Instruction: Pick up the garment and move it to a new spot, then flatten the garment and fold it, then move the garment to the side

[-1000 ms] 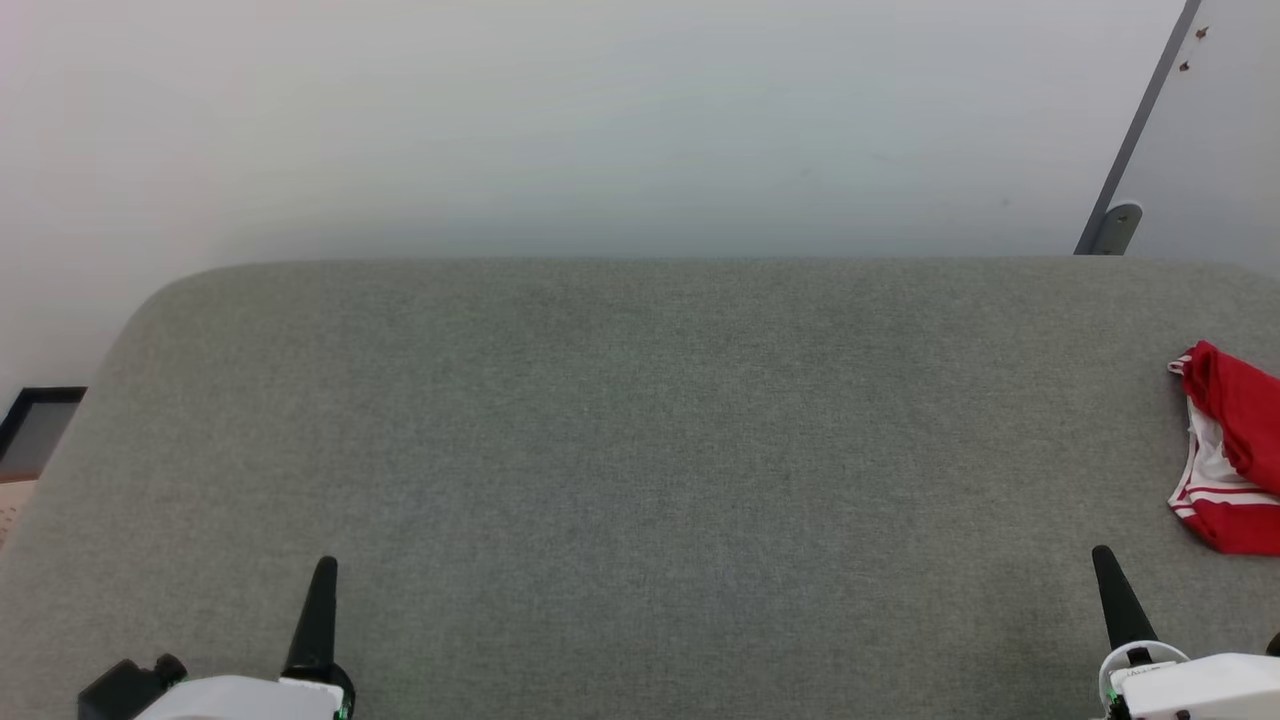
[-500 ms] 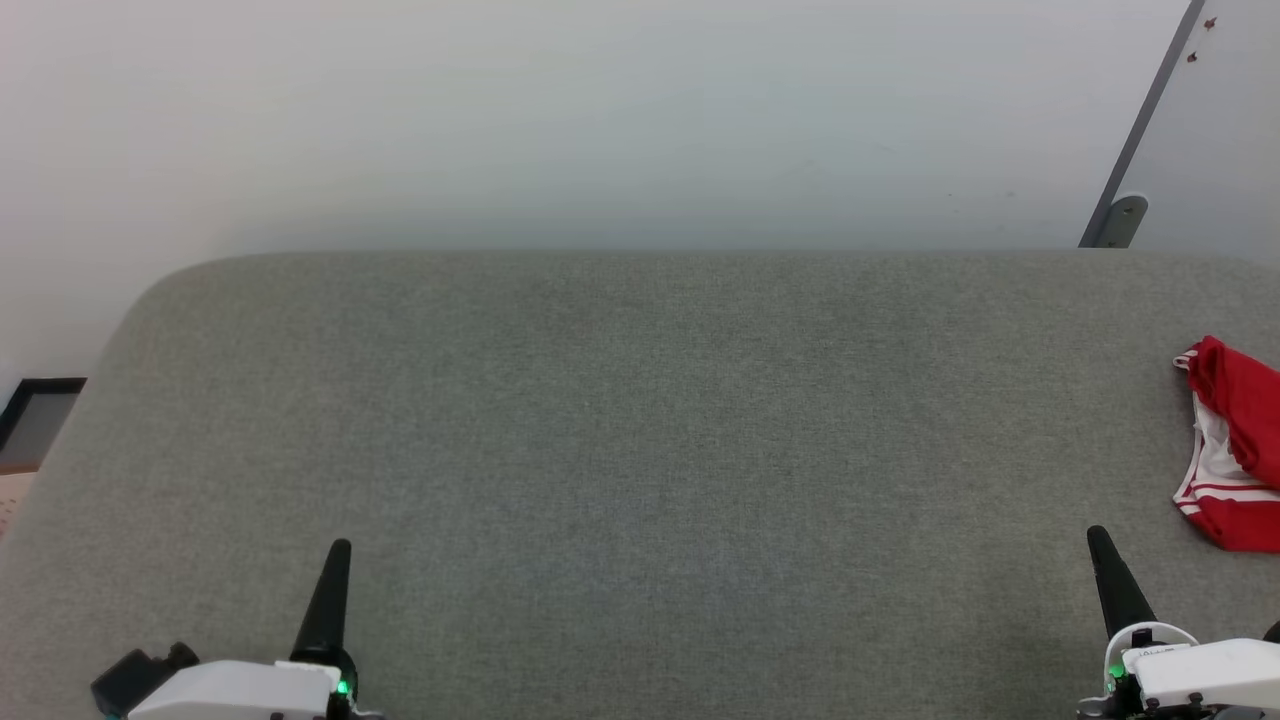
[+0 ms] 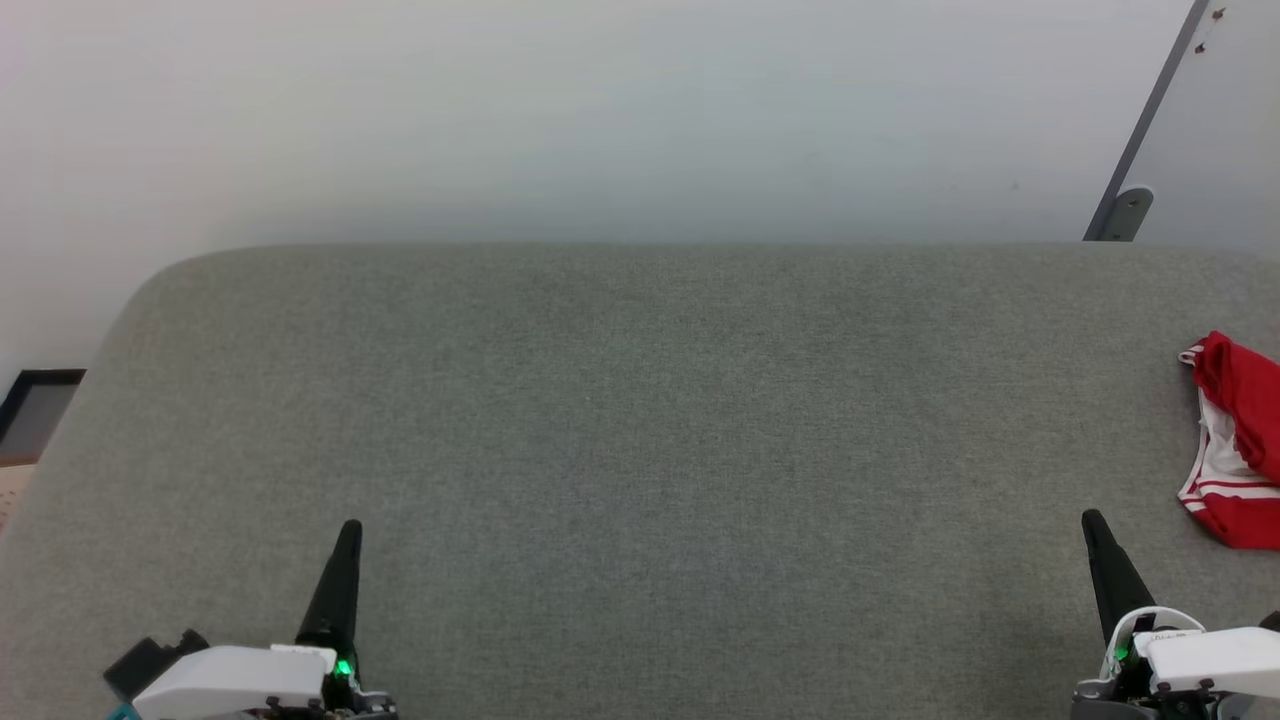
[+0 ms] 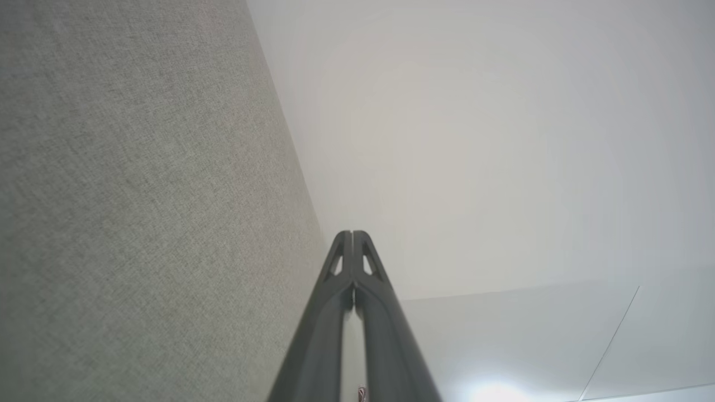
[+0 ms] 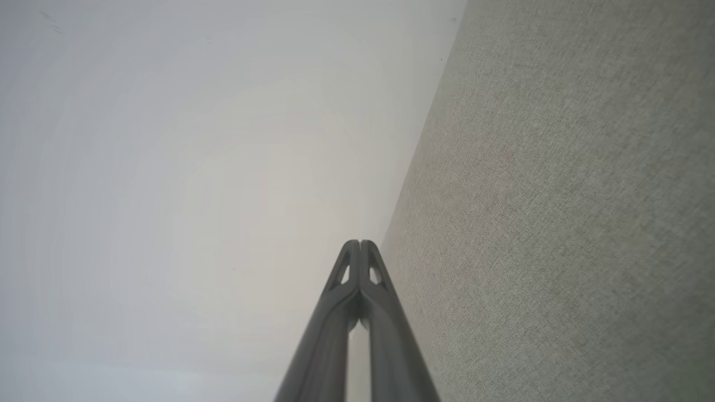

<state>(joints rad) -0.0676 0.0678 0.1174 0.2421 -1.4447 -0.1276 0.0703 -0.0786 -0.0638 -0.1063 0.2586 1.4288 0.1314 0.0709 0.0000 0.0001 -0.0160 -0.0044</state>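
Here, the left gripper (image 3: 349,527) sits lower left, fingers pressed together, empty, above the grey surface (image 3: 640,420). The right gripper (image 3: 1091,518), lower right, is likewise closed and empty. Near it, the garment (image 3: 1235,440) lies bunched at the right edge.

The garment (image 3: 1238,440) — red, white-trimmed — is cut off by the right edge (extent unclear).

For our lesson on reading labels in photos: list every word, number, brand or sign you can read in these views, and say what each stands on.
No text can be read.
Small dark marking on the white housing behind the right gripper, head view: too small and blurred to read.
Red-and-white garment: no print on the part in view.
Grey fabric surface and wall: no text.
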